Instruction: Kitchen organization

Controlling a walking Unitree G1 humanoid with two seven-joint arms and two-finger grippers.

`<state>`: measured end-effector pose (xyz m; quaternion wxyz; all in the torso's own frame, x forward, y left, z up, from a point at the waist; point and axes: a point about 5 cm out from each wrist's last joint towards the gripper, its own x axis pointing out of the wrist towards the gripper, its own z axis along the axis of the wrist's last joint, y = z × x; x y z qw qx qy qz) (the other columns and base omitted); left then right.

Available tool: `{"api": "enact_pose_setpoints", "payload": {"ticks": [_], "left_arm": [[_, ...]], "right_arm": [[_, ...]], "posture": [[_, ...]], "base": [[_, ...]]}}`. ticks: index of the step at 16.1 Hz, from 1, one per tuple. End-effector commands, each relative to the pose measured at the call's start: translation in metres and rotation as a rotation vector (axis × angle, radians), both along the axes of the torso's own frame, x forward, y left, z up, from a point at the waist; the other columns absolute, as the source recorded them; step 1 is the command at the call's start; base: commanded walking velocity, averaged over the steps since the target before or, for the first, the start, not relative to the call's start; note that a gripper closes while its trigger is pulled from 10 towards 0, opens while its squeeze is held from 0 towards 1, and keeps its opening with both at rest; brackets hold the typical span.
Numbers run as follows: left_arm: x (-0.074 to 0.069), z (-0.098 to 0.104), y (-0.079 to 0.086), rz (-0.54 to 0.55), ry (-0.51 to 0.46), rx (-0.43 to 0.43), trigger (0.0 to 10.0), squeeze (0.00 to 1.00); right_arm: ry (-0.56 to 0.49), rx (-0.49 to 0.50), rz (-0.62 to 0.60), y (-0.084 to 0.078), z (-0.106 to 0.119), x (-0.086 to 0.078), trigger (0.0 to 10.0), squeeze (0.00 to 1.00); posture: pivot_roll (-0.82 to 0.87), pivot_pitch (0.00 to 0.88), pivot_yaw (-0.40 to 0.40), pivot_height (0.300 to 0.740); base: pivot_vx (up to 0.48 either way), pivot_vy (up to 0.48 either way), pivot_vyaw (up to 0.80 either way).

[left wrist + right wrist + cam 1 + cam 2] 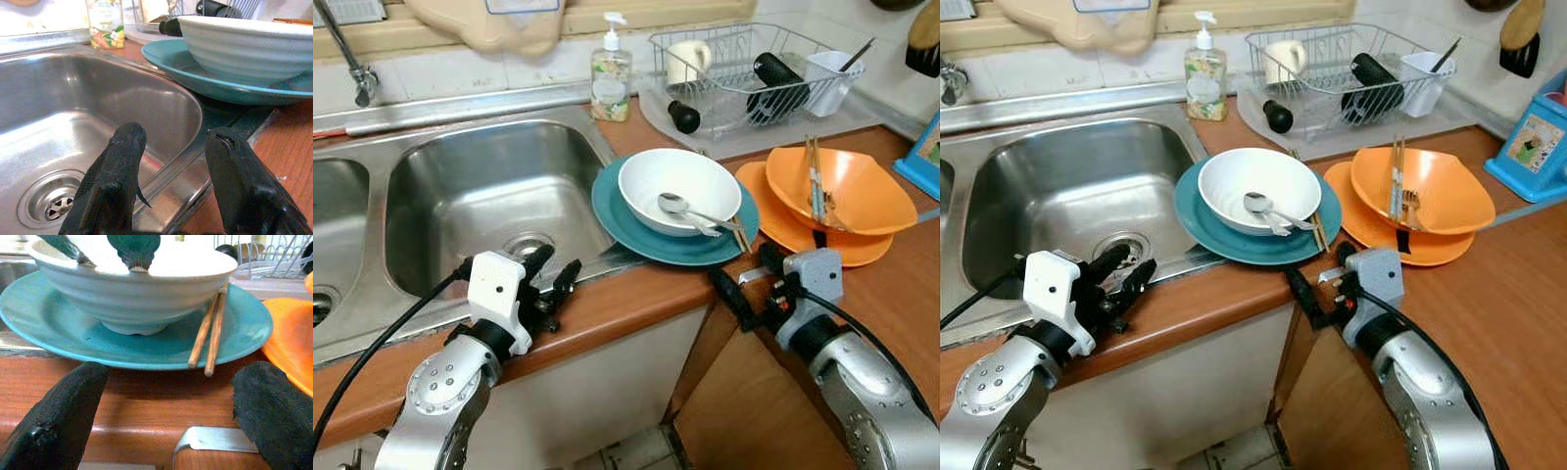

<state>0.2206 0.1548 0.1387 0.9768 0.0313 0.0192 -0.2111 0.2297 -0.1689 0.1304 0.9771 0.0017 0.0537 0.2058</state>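
We judge the task hardly begun: our left claw [551, 277], lower left, and right claw [744, 284], lower right, both have fingers apart and empty. The white bowl [678, 188] on the teal plate [625, 230] and the orange bowls [847, 191] wait mid-frame on the tabletop [891, 294].

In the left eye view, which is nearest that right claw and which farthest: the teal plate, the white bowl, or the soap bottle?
From the right gripper:
1. Teal plate, on the counter just ahead.
2. White bowl, sitting on that plate.
3. Soap bottle, far back behind the sink.
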Motion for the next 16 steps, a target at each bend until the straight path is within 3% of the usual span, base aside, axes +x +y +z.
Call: {"api": "enact_pose_setpoints", "payload": {"ticks": [1,7,10,16], "left_arm": [[0.0,0.005,0.0,0.001,-0.018,-0.005,10.0,0.0],[0.001,0.005,0.001,0.01,-0.02,-0.001,10.0,0.0],[0.003,0.005,0.001,0.017,-0.026,0.0,10.0,0.0],[0.016,0.006,-0.002,0.079,-0.038,-0.028,10.0,0.0]], "right_arm": [[0.001,0.018,0.011,0.005,0.001,0.003,10.0,0.0],[0.007,0.034,0.018,0.017,-0.001,0.01,10.0,0.0],[0.0,0.038,0.011,0.015,0.0,0.011,10.0,0.0],[-0.017,-0.003,0.045,-0.005,0.009,-0.012,10.0,0.0]], "posture": [[-0.01,0.0,-0.01,0.74],[-0.01,0.0,-0.012,0.74],[-0.01,0.0,-0.008,0.74],[-0.05,0.0,0.018,0.74]], "base": [[0.0,0.0,0.0],[0.0,0.0,0.0],[0.0,0.0,0.0],[0.0,0.0,0.0]]}}
